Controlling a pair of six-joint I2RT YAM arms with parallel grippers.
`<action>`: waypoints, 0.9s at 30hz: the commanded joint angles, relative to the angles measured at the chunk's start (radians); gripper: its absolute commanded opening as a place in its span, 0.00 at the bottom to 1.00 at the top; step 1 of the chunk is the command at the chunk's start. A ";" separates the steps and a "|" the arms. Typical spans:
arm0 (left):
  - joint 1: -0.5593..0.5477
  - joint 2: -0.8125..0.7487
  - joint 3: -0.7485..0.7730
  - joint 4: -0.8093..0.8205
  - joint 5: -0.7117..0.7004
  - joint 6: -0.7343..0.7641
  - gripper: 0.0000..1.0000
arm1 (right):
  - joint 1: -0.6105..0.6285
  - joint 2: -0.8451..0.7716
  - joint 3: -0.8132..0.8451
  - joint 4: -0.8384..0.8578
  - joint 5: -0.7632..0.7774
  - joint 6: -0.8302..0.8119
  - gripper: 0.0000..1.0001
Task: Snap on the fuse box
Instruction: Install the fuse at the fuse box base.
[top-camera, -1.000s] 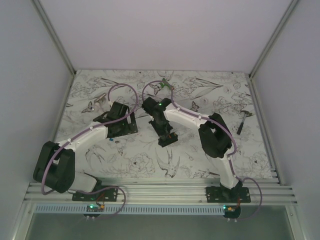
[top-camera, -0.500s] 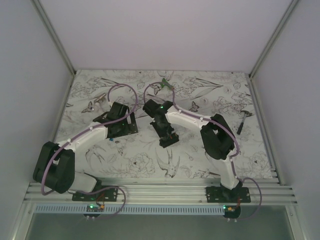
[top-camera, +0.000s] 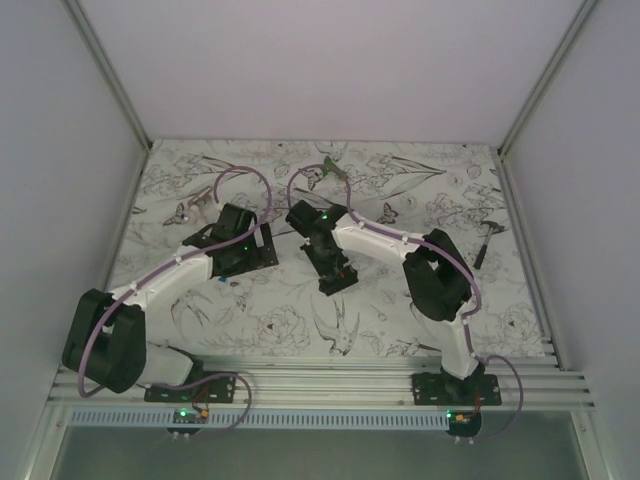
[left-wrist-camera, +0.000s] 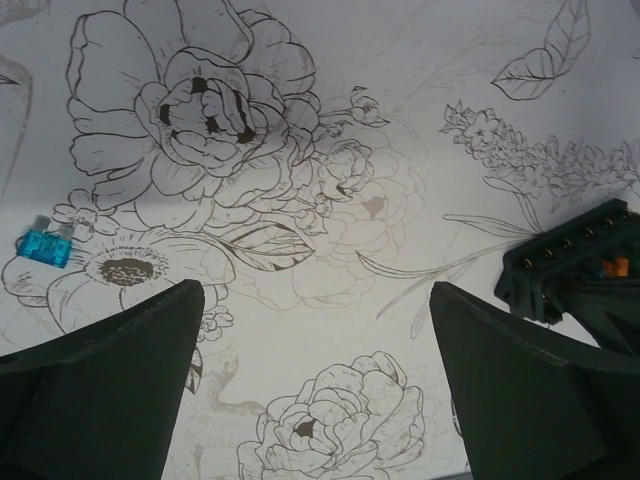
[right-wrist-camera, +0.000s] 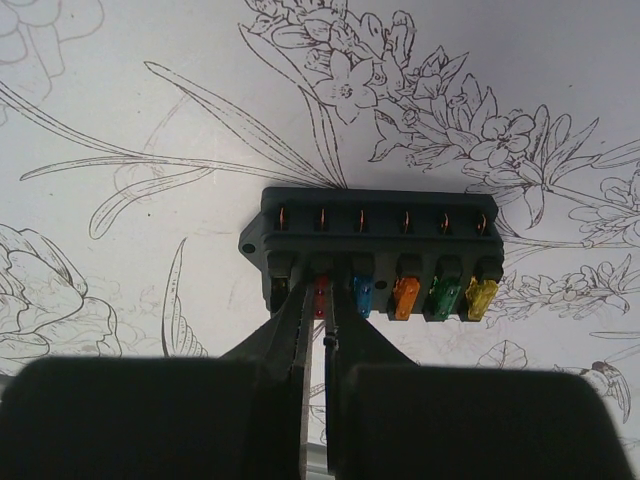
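The fuse box (right-wrist-camera: 375, 245) is a black oblong block lying on the flower-print table. Its row of slots holds a dark, a red, a blue, an orange, a green and a yellow fuse. My right gripper (right-wrist-camera: 319, 308) is shut on the red fuse (right-wrist-camera: 320, 288), which sits in the second slot from the left. In the top view the box (top-camera: 341, 284) lies mid-table under the right gripper (top-camera: 335, 270). My left gripper (left-wrist-camera: 315, 400) is open and empty, low over the table to the left of the box (left-wrist-camera: 565, 265).
A loose blue fuse (left-wrist-camera: 45, 247) lies on the table left of the left gripper, and it also shows in the top view (top-camera: 218, 283). A green-and-white gadget (top-camera: 331, 171) lies at the back. A small hammer-like tool (top-camera: 487, 240) lies at the right.
The left gripper has shifted a little to the right. The right gripper has stayed at the fuse box, barely moving.
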 joint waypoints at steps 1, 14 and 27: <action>0.007 -0.035 -0.020 -0.007 0.059 -0.026 1.00 | 0.017 0.068 -0.043 0.010 0.016 0.003 0.11; -0.030 -0.023 -0.003 -0.007 0.257 -0.096 0.94 | 0.012 -0.153 -0.061 0.176 -0.032 -0.004 0.39; -0.166 0.178 0.157 -0.006 0.313 -0.105 0.83 | -0.153 -0.453 -0.487 0.497 -0.200 0.138 0.42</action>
